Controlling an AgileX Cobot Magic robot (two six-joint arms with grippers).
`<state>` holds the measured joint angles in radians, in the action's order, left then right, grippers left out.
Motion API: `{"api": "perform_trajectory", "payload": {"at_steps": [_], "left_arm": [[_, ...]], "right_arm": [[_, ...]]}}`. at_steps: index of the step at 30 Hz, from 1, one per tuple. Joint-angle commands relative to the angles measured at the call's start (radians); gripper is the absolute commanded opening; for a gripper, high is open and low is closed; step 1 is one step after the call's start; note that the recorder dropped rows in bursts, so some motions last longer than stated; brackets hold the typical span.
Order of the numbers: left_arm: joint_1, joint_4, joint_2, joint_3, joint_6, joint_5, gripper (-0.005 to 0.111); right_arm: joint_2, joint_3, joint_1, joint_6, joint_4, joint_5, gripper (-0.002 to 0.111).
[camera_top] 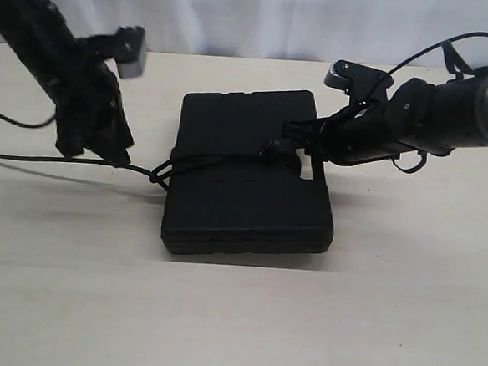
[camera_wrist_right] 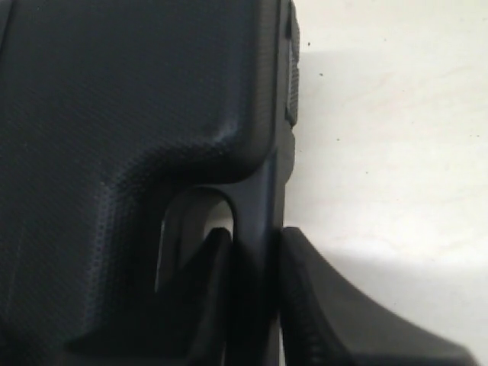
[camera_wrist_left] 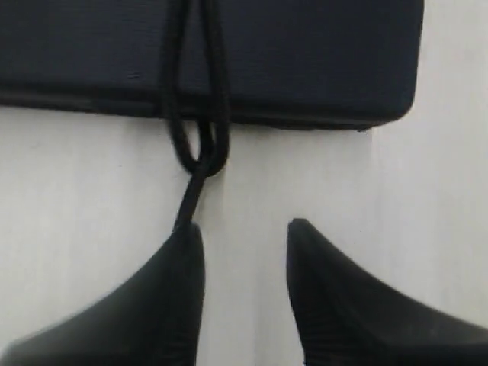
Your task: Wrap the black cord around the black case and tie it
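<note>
Item one, black case [camera_top: 247,192]: lying flat in the middle of the tabletop [camera_top: 385,327]. Item two, black cord [camera_wrist_left: 200,149]: two strands cross the case's lid and drop over its edge, then interlock in a small loop just off that edge; a single strand runs on to the tip of one finger of my left claw [camera_wrist_left: 244,229]. Left claw: jaws apart, bare tabletop between them, the cord touching that one fingertip but not pinched. Item three, my right claw [camera_wrist_right: 255,244]: closed on the case's handle bar, one finger through the cut-out, the other outside the rim
</note>
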<state>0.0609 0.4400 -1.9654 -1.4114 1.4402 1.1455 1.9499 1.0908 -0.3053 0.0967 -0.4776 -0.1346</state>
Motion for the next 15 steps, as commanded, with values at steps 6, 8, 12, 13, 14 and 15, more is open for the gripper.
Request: {"api": "perform_trajectory", "payload": {"at_steps": [6,8,12,13,14,15], "left_arm": [[0.113,-0.166,-0.045,0.043,0.018,-0.250,0.033],[0.113,-0.166,-0.059,0.043,0.018,-0.263,0.033],[0.113,-0.170,-0.090,0.043,0.020,-0.277,0.033],[0.113,-0.175,-0.095,0.043,0.020,-0.280,0.033],[0.113,-0.175,-0.100,0.043,0.020,-0.281,0.033],[0.113,-0.175,-0.102,0.043,0.020,-0.281,0.033]], "right_arm": [[-0.010,0.011,0.001,0.034,-0.001,-0.004,0.004],[-0.010,0.011,0.001,0.046,-0.001,-0.007,0.004],[-0.010,0.011,0.001,0.047,-0.001,-0.005,0.004],[-0.010,0.011,0.001,0.047,-0.001,-0.005,0.004],[-0.010,0.011,0.001,0.047,-0.001,-0.005,0.004],[-0.010,0.011,0.001,0.047,-0.001,-0.005,0.004]]}}
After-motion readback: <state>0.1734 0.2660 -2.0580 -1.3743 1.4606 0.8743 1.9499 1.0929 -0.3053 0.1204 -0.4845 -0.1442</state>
